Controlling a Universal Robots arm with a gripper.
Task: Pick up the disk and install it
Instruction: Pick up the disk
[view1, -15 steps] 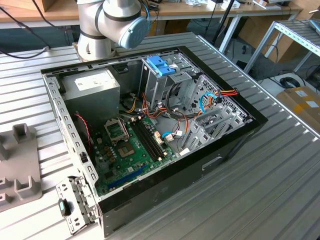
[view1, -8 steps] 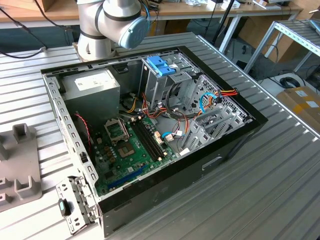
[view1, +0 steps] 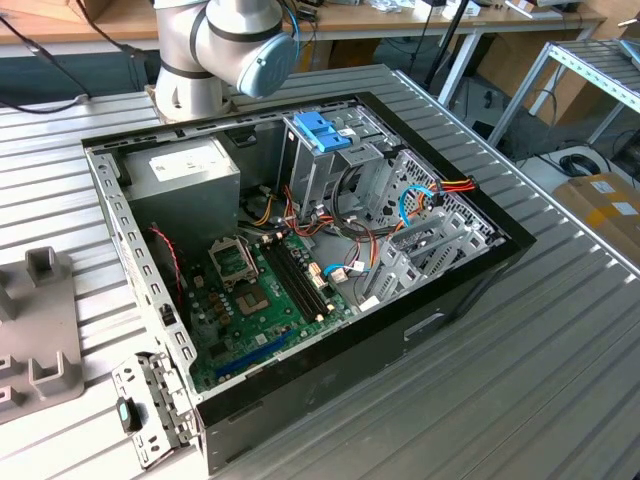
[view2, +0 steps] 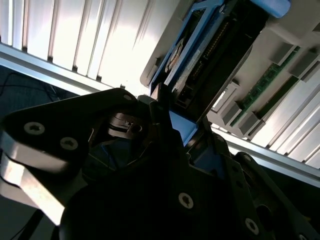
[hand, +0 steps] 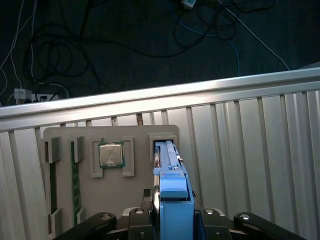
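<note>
The disk (hand: 172, 192) stands on edge with its blue plastic frame toward the camera in the first wrist view. Its far end sits at a slot of the grey holder plate (hand: 65, 135). My gripper (hand: 172, 212) has a dark finger close against each side of the blue frame and looks shut on the disk. In the second wrist view the disk (view2: 215, 55) shows its dark circuit side and blue edge, reaching out from the gripper (view2: 175, 117) over the ribbed table.
The holder plate also carries a processor chip (hand: 110, 154) and memory sticks (hand: 76, 175). Past the table's edge rail (hand: 150, 100) lies dark floor with cables. In the exterior view an open computer case (view1: 470, 290) has a blue-latched drive cage (view1: 322, 130), a grey power supply (view1: 185, 170) and a motherboard (view1: 260, 300).
</note>
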